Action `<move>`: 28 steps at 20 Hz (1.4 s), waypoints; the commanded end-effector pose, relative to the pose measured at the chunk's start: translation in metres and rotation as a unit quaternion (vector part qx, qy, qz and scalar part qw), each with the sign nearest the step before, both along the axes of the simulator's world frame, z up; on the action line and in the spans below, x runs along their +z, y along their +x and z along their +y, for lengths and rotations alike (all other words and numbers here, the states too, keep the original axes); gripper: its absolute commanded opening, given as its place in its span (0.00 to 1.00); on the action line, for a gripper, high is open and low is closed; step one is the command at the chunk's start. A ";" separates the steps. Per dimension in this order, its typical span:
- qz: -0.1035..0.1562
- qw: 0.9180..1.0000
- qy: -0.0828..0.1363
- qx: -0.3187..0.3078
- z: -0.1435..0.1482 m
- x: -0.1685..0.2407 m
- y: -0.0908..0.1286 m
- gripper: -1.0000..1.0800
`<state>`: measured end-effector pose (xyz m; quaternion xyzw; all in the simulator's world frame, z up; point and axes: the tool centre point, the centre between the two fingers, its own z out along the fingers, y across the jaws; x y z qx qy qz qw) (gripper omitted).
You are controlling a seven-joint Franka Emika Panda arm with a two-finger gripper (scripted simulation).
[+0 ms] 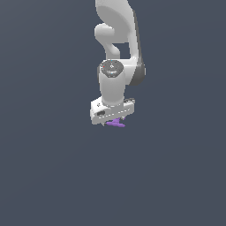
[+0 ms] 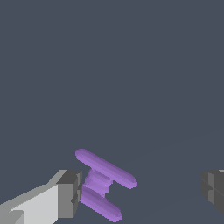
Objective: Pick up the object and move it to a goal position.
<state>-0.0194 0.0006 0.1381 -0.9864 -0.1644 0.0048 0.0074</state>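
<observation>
The white arm (image 1: 117, 66) reaches straight down, its pincer (image 1: 113, 120) pointing at the dark grey surface (image 1: 48, 176). The purple object (image 1: 117, 123) sits directly beneath the pincer, partly hidden by it.

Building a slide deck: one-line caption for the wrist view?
Open gripper straddling the purple object, one finger beside it.
</observation>
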 end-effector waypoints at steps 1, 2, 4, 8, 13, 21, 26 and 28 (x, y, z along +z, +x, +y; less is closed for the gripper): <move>0.000 0.999 -0.002 0.037 0.000 -0.006 -0.005 0.96; -0.001 0.999 -0.002 0.052 0.000 -0.008 -0.007 0.96; -0.001 0.997 -0.003 0.082 0.001 -0.013 -0.011 0.96; -0.001 0.990 -0.005 0.142 0.002 -0.022 -0.020 0.96; -0.002 0.976 -0.006 0.217 0.003 -0.033 -0.031 0.96; -0.003 0.942 -0.007 0.335 0.008 -0.049 -0.050 0.96; -0.005 0.914 -0.006 0.407 0.011 -0.058 -0.062 0.96; -0.005 0.902 -0.005 0.433 0.013 -0.062 -0.066 0.96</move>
